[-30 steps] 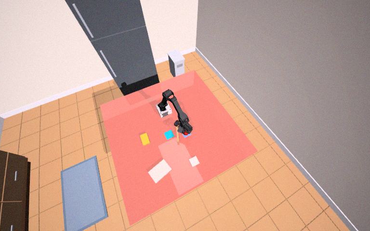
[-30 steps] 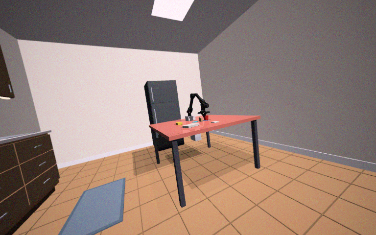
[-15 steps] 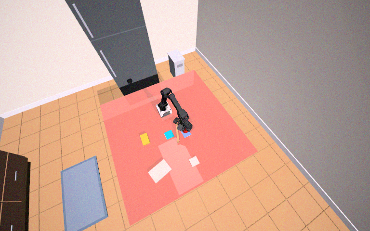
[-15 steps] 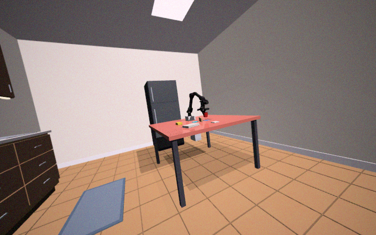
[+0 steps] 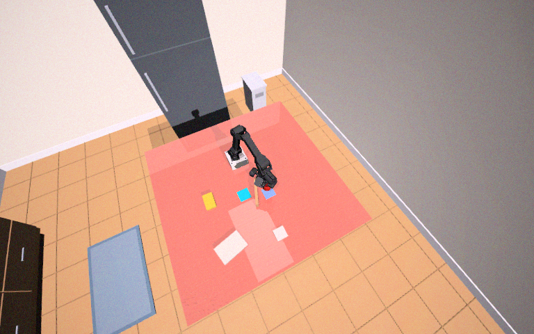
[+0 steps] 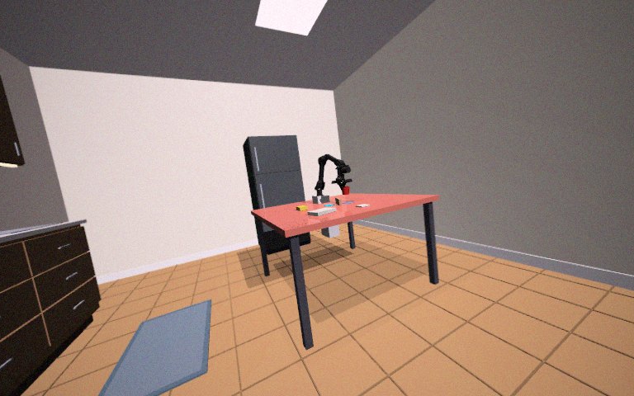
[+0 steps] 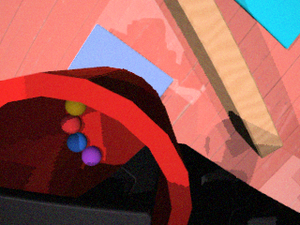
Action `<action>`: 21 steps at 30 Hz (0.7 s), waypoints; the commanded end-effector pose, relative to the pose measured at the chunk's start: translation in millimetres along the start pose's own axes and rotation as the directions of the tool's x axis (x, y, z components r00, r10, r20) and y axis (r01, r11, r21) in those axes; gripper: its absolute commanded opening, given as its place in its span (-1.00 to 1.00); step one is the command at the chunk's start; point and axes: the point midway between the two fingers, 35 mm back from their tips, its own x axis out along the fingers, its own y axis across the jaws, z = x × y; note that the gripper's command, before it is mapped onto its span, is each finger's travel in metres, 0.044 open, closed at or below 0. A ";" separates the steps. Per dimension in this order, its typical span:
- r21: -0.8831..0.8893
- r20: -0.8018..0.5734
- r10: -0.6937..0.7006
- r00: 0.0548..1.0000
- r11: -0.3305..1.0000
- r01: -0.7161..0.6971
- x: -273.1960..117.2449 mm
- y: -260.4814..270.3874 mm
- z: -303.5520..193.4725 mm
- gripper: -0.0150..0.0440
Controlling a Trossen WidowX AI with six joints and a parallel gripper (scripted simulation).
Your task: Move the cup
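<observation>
Red table (image 5: 311,207) (image 6: 384,208), claw (image 5: 264,184) (image 6: 344,186) closed on red cup (image 5: 266,188) (image 6: 345,190) (image 7: 117,100), 4 marbles visible inside; cyan pad (image 5: 243,194) (image 6: 328,205) (image 7: 277,19) beyond wooden bar (image 5: 256,196) (image 6: 338,200) (image 7: 230,70).

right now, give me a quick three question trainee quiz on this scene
1. What colour is the cup between the fingers?
2. True or false: the wooden bar lies between the cyan pad and the blue pad.
3. How many marbles show inside the cup: a) two, b) four, c) seven?

Key: 1 red; 2 true; 3 b
</observation>
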 end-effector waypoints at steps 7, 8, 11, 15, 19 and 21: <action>0.000 0.001 0.002 1.000 1.000 -0.002 -0.7 -0.1 0.2 -0.49; 0.000 0.001 0.002 1.000 1.000 -0.002 -0.7 -0.1 0.2 -0.49; 0.000 0.001 0.002 1.000 1.000 -0.002 -0.7 -0.1 0.2 -0.49; 0.000 0.001 0.002 1.000 1.000 -0.002 -0.7 -0.1 0.2 -0.49; 0.000 0.001 0.002 1.000 1.000 -0.002 -0.7 -1.0 1.1 -0.49; -0.001 0.000 0.002 1.000 1.000 -0.002 -0.8 -3.1 3.0 -0.49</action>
